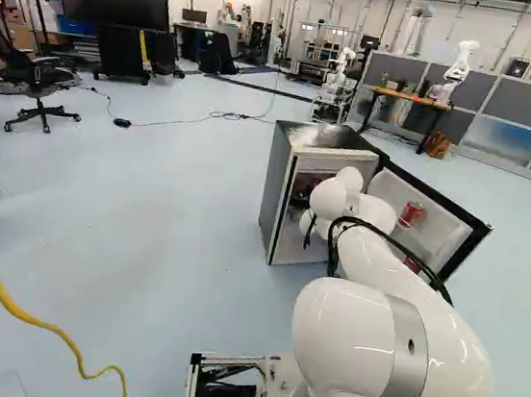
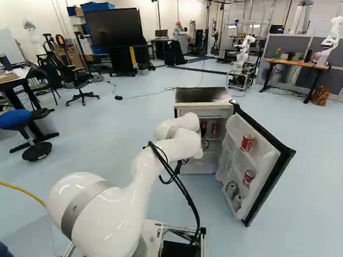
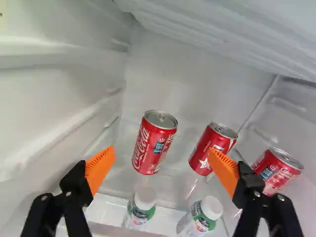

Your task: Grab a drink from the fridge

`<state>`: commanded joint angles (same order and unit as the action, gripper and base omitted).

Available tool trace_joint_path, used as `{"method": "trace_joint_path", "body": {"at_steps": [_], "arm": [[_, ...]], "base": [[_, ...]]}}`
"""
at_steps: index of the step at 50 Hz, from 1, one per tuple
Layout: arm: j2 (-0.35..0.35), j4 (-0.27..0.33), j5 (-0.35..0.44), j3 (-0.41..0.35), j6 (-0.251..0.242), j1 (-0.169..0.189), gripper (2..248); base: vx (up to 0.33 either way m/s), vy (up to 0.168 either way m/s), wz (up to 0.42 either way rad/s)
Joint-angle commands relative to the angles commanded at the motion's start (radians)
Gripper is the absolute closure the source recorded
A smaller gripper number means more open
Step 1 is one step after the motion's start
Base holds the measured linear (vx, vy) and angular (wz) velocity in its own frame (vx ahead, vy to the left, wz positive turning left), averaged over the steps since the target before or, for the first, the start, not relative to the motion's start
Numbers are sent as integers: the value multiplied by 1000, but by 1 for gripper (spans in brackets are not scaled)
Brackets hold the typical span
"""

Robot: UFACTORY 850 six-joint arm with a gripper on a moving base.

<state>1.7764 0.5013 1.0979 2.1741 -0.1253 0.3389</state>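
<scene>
The fridge (image 2: 189, 110) stands with its door (image 1: 478, 239) swung wide; the arm's wrist hides most of my gripper in the base views. In the wrist view the gripper (image 3: 162, 157) is open, its orange pads far apart and nothing gripped. Ahead, a red can (image 3: 154, 143) stands upright on the shelf, between the lines of the two fingers. A second red can (image 3: 212, 149) is partly behind one pad (image 3: 223, 169), and a third red can (image 3: 277, 170) lies beyond that finger. Two white-capped bottles (image 3: 142, 207), (image 3: 201, 216) stand nearer.
Fridge walls (image 3: 54, 113) close in beside the gripper, with a ribbed surface (image 3: 237, 34) above the cans. The door's inside holds cans (image 2: 247, 143). A yellow cable (image 1: 46, 325) crosses the floor. Other robots (image 1: 459, 67) and a bench (image 2: 295, 63) are farther back.
</scene>
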Motion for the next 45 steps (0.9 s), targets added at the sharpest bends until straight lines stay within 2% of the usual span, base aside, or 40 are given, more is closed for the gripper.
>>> {"method": "trace_joint_path", "body": {"at_steps": [20, 38, 39, 43, 44, 45], "arm": [[-55, 0, 0, -53, 0, -1, 3], [-63, 0, 0, -61, 0, -1, 3], [-63, 0, 0, -61, 0, -1, 26], [-63, 0, 0, -61, 0, -1, 26], [-63, 0, 0, -61, 0, -1, 64], [-63, 0, 0, -61, 0, -1, 64]], "base": [[0, 0, 0], [0, 0, 0], [0, 0, 0], [0, 0, 0], [0, 0, 0], [0, 0, 0]]}}
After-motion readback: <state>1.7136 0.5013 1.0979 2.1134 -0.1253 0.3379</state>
